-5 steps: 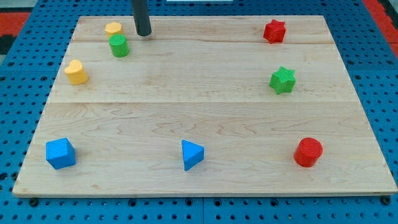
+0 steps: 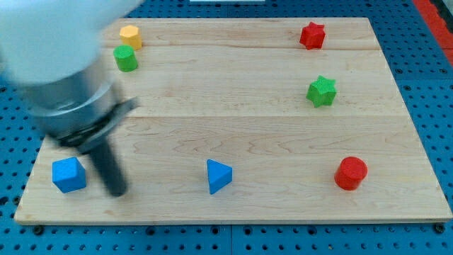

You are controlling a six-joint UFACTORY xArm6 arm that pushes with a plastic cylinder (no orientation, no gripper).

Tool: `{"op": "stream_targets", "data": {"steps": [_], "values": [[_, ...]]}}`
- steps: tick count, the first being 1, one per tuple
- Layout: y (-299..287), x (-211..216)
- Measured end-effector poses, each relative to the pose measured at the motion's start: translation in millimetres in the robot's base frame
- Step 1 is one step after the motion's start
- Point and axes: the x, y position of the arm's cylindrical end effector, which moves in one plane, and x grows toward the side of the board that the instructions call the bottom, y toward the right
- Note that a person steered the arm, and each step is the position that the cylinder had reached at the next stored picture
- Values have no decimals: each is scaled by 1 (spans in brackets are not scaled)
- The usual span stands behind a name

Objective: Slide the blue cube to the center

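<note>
The blue cube sits near the board's bottom left corner. My tip is moving low over the board just to the right of the blue cube, with a small gap between them. The blurred arm body fills the view's upper left above the rod. A blue triangular block lies at the bottom middle of the wooden board.
A yellow block and a green cylinder sit at the top left. A red star is at the top right, a green star at the right, a red cylinder at the bottom right. The yellow heart is hidden behind the arm.
My tip has swept from the top left, beside the yellow and green blocks, down to the bottom left beside the blue cube. The green cylinder has shifted slightly left.
</note>
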Motion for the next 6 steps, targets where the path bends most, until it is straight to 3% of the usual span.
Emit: {"op": "stream_targets", "data": {"steps": [1,2,3,4,6], "values": [[-107,1],[-73,-20],[11,-30],[53,-75],[115,-43]]}}
